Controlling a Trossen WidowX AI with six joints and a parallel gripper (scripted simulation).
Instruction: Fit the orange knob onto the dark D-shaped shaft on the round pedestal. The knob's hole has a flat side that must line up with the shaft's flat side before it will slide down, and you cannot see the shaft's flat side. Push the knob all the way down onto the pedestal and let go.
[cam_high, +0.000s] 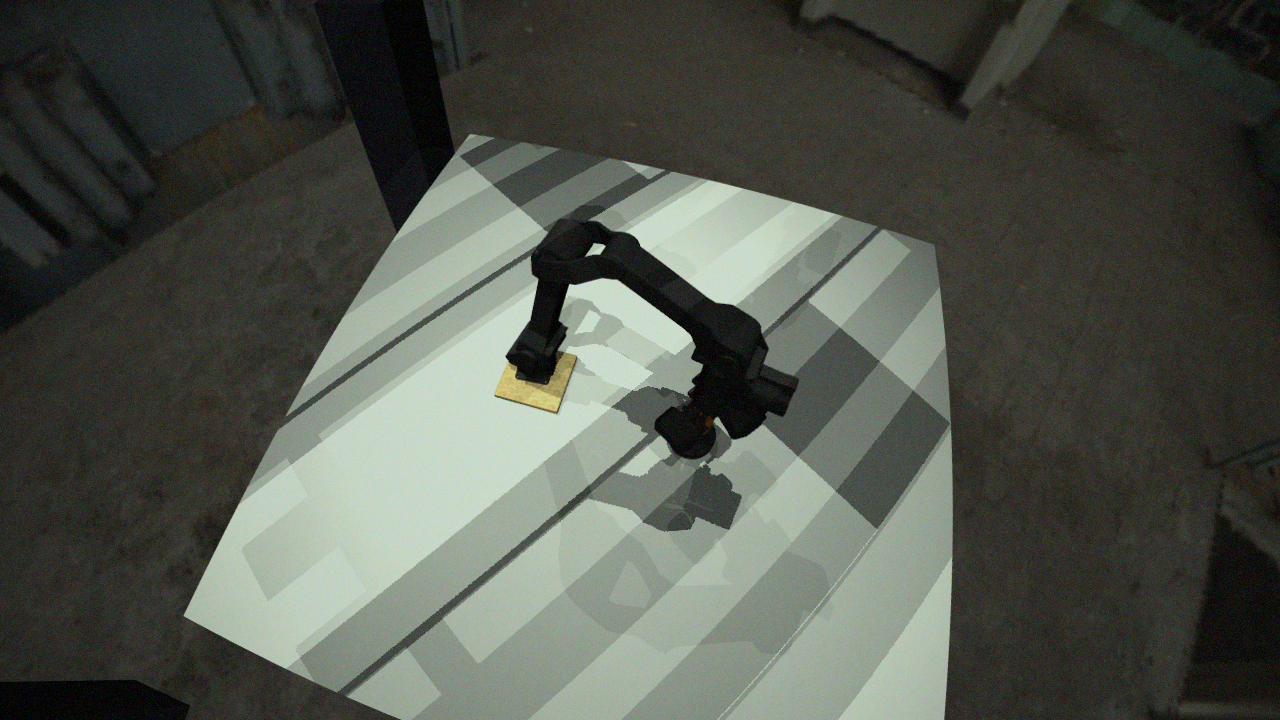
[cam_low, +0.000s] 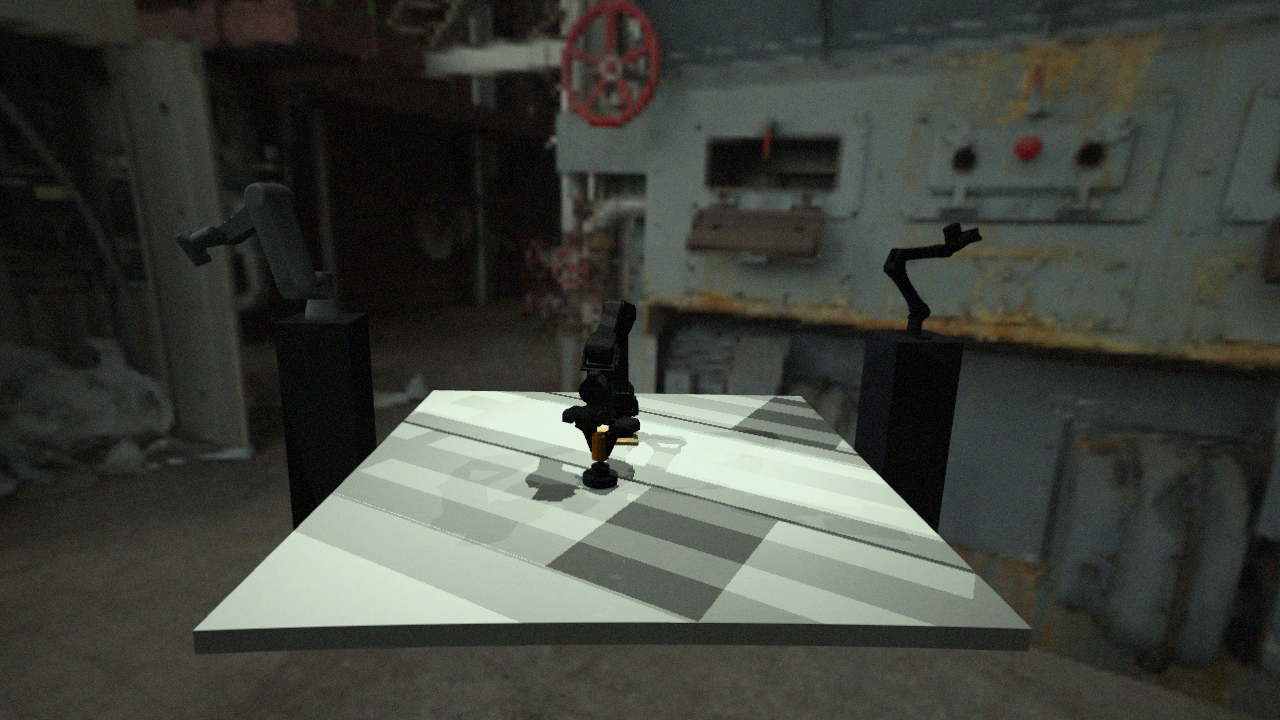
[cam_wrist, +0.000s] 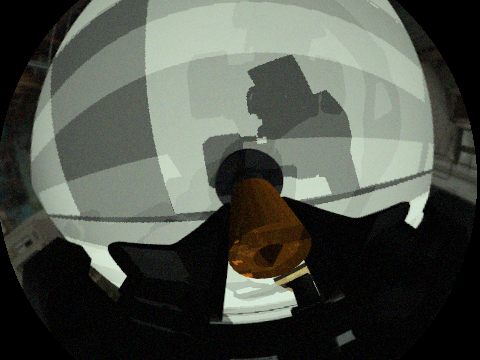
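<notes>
The orange knob (cam_low: 598, 445) (cam_wrist: 262, 207) stands roughly upright between the fingers of my gripper (cam_low: 599, 437) (cam_wrist: 255, 205), which is shut on it. Only a small orange patch of it shows in the top view. The dark round pedestal (cam_low: 599, 480) (cam_wrist: 239, 165) stands on the table directly below the knob. In the exterior view a short, narrow dark part shows between the knob's lower end and the wide pedestal base, so the knob is not down on the base. The shaft's flat side is hidden, and I cannot tell how far the shaft is inside the knob.
The arm's base stands on a yellow square plate (cam_high: 556, 398). The table (cam_low: 626, 636) carries striped shadows. Behind it, beyond its left and right sides, other arms stand on a black pillar (cam_low: 326, 411) and a second black pillar (cam_low: 902, 429).
</notes>
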